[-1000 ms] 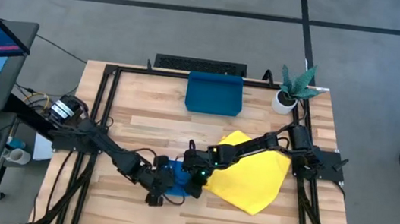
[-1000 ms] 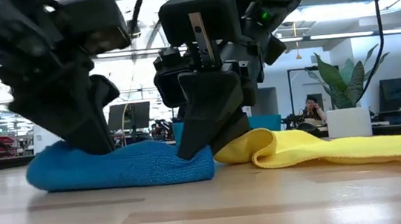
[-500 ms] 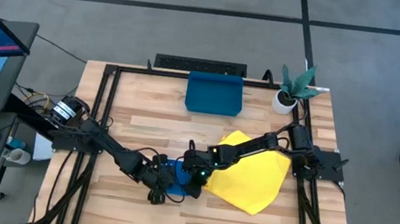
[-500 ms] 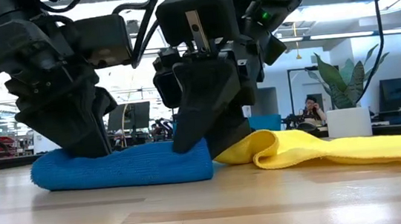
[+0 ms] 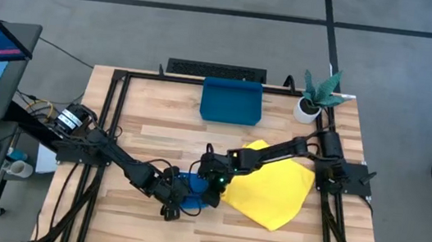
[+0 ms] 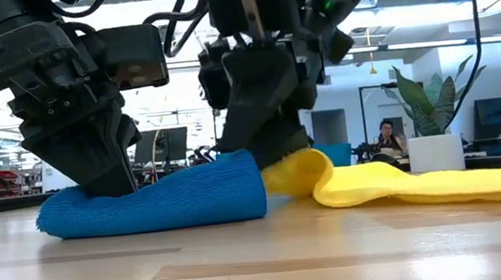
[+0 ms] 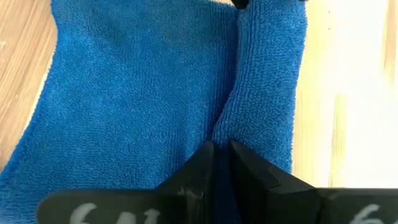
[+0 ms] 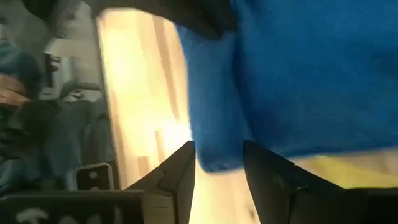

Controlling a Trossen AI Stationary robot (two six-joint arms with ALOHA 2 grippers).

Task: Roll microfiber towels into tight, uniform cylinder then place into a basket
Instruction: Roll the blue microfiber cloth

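Blue microfiber towel (image 6: 159, 202) flat on bench (image 5: 156, 138), pinched in closed left fingers (image 7: 217, 163); right fingers (image 8: 177, 174) apart at towel's 3 o'clock edge, beside yellow towel (image 5: 277, 193).

2 towels (image 5: 273, 190), 1 basket (image 5: 231, 102), 1 plant (image 5: 316, 92)

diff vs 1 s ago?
The right tool opened, let go of the blue towel and rose off its end, which now bulges higher. The left tool stays clamped on the towel's other end. The yellow towel and basket are unmoved.
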